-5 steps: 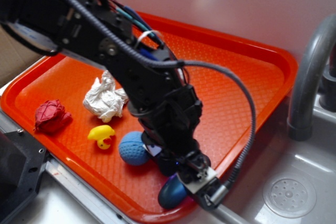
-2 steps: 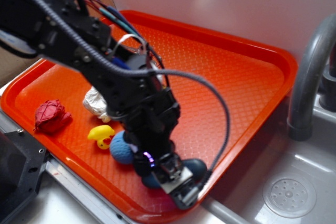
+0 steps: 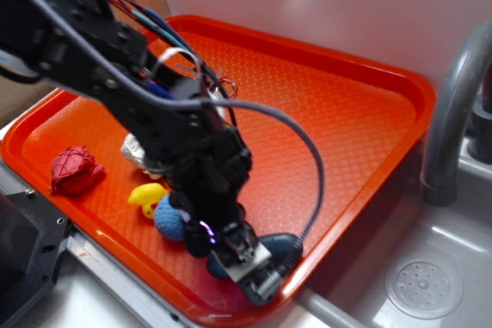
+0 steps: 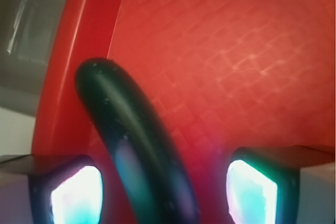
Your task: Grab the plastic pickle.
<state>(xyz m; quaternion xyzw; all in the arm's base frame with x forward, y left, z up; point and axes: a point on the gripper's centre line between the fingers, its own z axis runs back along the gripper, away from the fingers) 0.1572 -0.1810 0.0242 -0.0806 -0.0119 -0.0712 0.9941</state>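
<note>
The plastic pickle (image 3: 281, 245) is a smooth dark oblong lying on the orange tray (image 3: 346, 113) by its front rim. In the exterior view my gripper (image 3: 252, 268) is low over it and hides its middle. In the wrist view the pickle (image 4: 131, 140) runs up between my two fingers, closer to the left pad (image 4: 73, 195) than to the right pad (image 4: 252, 187), with red tray showing on both sides. My gripper (image 4: 163, 195) is open around it, and the tray rim (image 4: 79, 51) runs just left of the pickle.
A dimpled blue ball (image 3: 166, 220) sits just left of my gripper, with a yellow duck (image 3: 146, 194) beside it. Crumpled white paper (image 3: 135, 151) and a red lump (image 3: 74, 168) lie farther left. A grey faucet (image 3: 450, 113) and sink drain (image 3: 423, 288) are to the right.
My arm has swung left along the tray's front edge. The gripper was to the right of the pickle and now straddles it, with the pickle's end sticking out on the right.
</note>
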